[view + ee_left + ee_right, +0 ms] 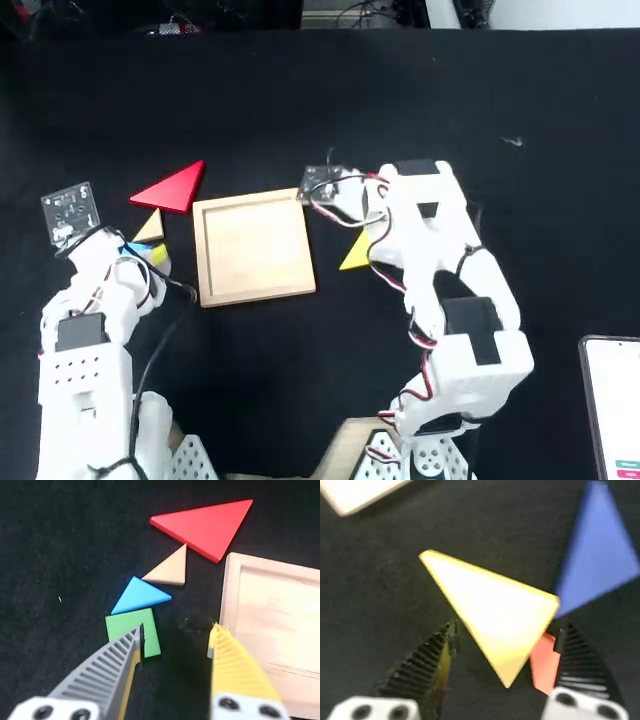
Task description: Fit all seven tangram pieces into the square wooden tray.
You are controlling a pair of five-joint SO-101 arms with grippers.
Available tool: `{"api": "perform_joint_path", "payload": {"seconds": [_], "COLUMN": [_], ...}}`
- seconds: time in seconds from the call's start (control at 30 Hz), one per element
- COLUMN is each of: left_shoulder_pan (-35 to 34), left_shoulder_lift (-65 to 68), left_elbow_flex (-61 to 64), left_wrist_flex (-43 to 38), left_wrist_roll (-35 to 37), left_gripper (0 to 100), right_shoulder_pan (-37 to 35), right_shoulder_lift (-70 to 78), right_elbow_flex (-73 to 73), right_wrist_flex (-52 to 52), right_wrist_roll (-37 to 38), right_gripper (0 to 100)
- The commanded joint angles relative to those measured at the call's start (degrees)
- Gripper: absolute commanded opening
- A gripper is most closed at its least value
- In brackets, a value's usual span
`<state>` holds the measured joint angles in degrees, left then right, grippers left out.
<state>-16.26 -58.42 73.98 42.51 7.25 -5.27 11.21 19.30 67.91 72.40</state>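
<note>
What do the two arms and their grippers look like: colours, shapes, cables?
The left arm and the right arm are white and blocky, with black motor blocks and thin red, white and black cables at the joints. Each carries a small circuit board at the wrist. The left gripper has one grey and one yellow ribbed finger; the right gripper has black ribbed fingers.

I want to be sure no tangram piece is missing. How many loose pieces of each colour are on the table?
Red triangle: 1
Tan triangle: 1
Light blue triangle: 1
Green square: 1
Yellow triangle: 1
Dark blue piece: 1
Orange piece: 1
Total: 7, none in the tray.
</note>
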Motion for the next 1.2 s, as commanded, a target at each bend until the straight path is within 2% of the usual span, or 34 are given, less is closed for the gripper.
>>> {"api": "perform_joint_path", "payload": {"seconds": [0.0,0.43,0.63,0.73,0.9,1.03,1.17], "left_shoulder_pan": [0.04,0.04,0.04,0.04,0.04,0.04,0.04], "left_shoulder_lift": [-2.73,-3.25,-3.25,-3.25,-3.25,-3.25,-3.25], "left_elbow_flex": [0.13,0.48,0.48,0.48,0.48,0.48,0.48], "left_wrist_flex": [-1.23,-1.23,-1.23,-1.23,-1.23,-1.23,-1.23], "left_wrist_roll": [0.53,0.53,0.53,0.53,0.53,0.53,0.53], "left_gripper": [22,22,22,22,22,22,22], "right_shoulder_pan": [0.7,-0.62,-2.11,-3.69,-5.19,-5.27,-5.89], "right_shoulder_lift": [-0.04,11.82,9.8,9.27,9.8,11.65,12.44], "right_elbow_flex": [-3.38,-10.07,-10.24,-9.8,-10.15,-10.07,-10.15], "right_wrist_flex": [1.23,1.67,3.08,3.87,5.71,5.89,5.98], "right_wrist_roll": [3.43,4.4,4.48,7.56,9.23,12.57,12.66], "right_gripper": [30.8,30.4,30.8,30.9,39.5,36.7,34.8]}}
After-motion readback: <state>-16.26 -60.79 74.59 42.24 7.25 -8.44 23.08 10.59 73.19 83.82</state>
